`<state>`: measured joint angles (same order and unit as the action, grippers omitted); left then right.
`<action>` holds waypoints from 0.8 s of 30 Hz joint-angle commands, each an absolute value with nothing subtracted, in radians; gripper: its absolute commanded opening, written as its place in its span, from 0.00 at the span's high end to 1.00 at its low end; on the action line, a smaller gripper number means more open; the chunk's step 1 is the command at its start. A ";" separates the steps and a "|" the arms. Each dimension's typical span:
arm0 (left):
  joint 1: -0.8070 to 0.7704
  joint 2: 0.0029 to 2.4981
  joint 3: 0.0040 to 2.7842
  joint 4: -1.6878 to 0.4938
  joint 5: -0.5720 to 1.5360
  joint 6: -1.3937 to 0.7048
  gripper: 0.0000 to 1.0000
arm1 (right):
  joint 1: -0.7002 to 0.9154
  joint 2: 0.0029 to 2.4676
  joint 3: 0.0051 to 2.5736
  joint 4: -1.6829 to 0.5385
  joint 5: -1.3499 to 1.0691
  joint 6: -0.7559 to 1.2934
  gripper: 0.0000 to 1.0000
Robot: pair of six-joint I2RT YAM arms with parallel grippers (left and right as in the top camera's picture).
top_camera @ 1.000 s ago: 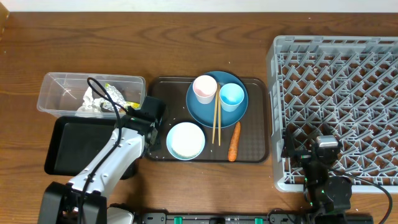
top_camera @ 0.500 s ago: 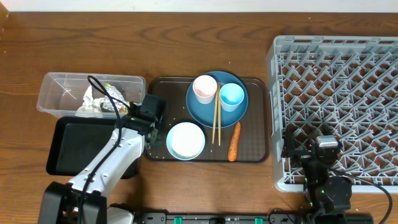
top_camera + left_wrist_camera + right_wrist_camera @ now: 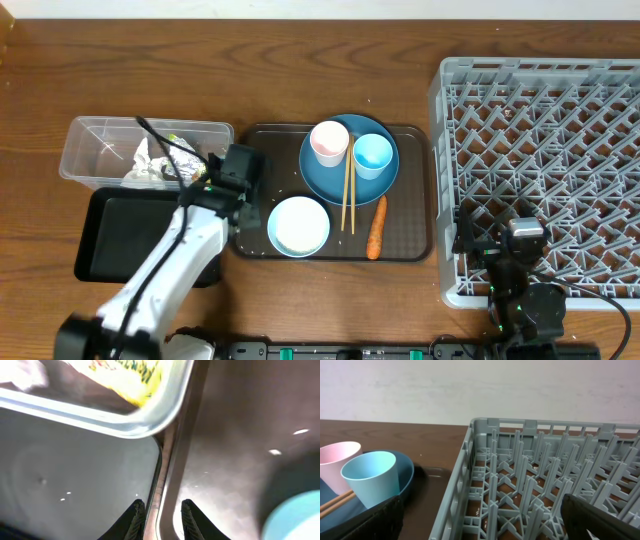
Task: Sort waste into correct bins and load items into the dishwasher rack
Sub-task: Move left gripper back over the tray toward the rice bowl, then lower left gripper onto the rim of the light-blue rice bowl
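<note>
My left gripper hovers where the clear tub, the black tray and the brown tray meet. Its jaws stand a little apart with nothing between them. The tub holds crumpled foil and tissue and a yellow wrapper. On the brown tray lie a blue plate with a pink cup, a light blue cup and chopsticks, plus a light blue bowl of white rice and a carrot. My right gripper is open over the rack.
A few white rice grains dot the brown tray near the bowl. The grey rack fills the table's right side, its left wall close to the brown tray. Bare wood lies behind the tub and trays.
The left gripper has shifted slightly toward the far side, up along the tub's corner. The right arm has not moved.
</note>
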<state>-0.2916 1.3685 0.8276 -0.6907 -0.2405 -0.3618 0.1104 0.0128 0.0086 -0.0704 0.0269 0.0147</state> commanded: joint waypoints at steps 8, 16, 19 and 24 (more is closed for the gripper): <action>-0.308 1.110 0.897 -0.841 0.191 -0.352 0.72 | 0.102 0.011 0.006 -0.072 0.037 0.021 0.01; -0.449 1.125 0.892 -0.861 0.250 -0.379 0.72 | 0.102 0.011 0.006 -0.072 0.037 0.021 0.01; -0.511 1.156 0.892 -0.828 0.250 -0.379 0.69 | 0.102 0.011 0.006 -0.072 0.037 0.021 0.01; -0.596 1.234 0.892 -0.787 0.224 -0.452 0.67 | 0.102 0.011 0.006 -0.071 0.037 0.021 0.01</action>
<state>-0.5621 1.1954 0.8799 -0.7959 0.2337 -0.3988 0.1104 0.0128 0.0086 -0.0704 0.0269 0.0147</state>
